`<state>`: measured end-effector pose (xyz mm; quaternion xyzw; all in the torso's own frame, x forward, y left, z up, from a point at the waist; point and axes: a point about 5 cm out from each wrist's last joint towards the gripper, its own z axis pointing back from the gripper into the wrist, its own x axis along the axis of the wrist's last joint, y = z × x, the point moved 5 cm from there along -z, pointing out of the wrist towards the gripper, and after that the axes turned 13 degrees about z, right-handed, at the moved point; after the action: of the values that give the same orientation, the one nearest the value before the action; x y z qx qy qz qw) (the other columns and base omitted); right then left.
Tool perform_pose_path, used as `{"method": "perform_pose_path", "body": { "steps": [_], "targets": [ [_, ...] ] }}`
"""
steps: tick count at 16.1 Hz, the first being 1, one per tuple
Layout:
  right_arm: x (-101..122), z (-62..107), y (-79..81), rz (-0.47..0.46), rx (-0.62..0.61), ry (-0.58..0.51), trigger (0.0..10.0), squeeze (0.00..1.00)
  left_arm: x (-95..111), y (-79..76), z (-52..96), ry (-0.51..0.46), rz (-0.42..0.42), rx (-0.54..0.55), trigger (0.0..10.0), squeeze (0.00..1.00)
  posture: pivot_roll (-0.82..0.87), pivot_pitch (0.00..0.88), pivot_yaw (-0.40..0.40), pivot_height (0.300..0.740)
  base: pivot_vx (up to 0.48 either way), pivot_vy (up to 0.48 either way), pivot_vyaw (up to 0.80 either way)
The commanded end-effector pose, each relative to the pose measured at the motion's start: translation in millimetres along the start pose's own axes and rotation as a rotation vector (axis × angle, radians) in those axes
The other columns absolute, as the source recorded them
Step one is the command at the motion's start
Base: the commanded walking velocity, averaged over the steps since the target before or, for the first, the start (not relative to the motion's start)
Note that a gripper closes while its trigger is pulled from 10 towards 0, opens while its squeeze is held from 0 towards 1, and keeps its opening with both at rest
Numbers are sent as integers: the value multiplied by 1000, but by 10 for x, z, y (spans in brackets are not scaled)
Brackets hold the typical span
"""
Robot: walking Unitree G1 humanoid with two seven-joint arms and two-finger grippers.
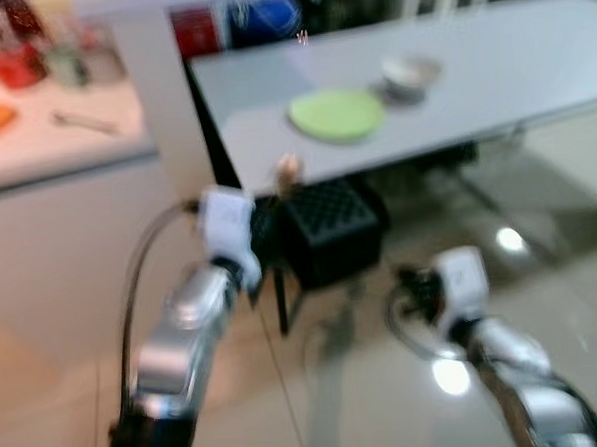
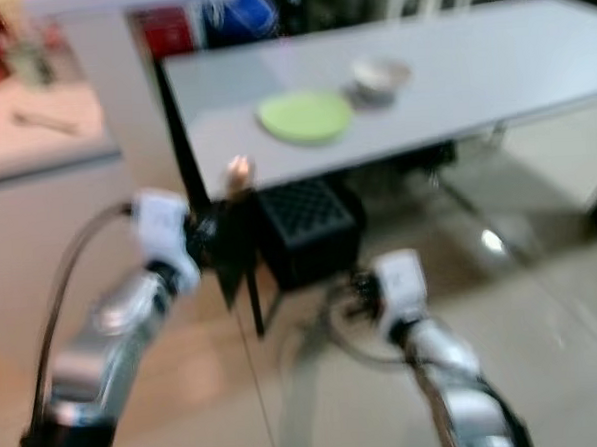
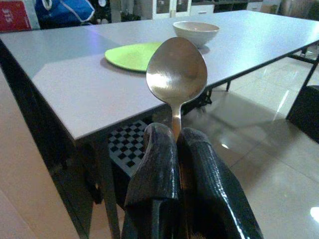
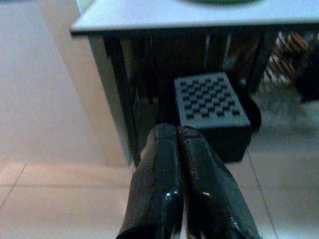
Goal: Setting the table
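Note:
My left gripper [image 3: 177, 144] is shut on the handle of a metal spoon [image 3: 176, 72], whose bowl points up toward the grey dining table [image 1: 530, 61]. In the eye views the spoon [image 1: 289, 170] sits just before the table's near corner, held out by the left arm. On the table lie a light green plate [image 1: 337, 114] and, to its right, a small white bowl [image 1: 410, 75]. My right gripper [image 4: 177, 137] is shut with nothing between its fingers, held at about table-top height over the floor in front of the table.
A black checker-topped stool [image 1: 331, 227] stands under the table's near edge. A white counter [image 1: 64, 146] with bottles, an orange plate and a utensil lies to the left. Red and blue bags [image 1: 238, 24] sit behind the table. Glossy tiled floor [image 1: 387, 379] spreads in front.

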<state>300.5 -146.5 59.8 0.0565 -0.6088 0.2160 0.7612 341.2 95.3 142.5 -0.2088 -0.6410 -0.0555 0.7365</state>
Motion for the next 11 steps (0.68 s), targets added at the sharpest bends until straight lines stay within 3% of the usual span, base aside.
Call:
{"method": "perform_pose_path", "body": {
  "steps": [1,9,11],
  "targets": [
    [102,-59,98,2,28,-32,10000,0,117,120,10,-35,-26,37,0,0,-15,0,23,740,465,0,0],
    [132,-75,70,6,20,-40,10000,0,154,80,-22,-58,-19,25,0,0,-16,0,25,740,465,0,0],
    [132,-74,70,6,19,-40,10000,0,168,87,-22,-69,-7,28,0,0,-18,0,27,740,0,0,0]
  ]
}}
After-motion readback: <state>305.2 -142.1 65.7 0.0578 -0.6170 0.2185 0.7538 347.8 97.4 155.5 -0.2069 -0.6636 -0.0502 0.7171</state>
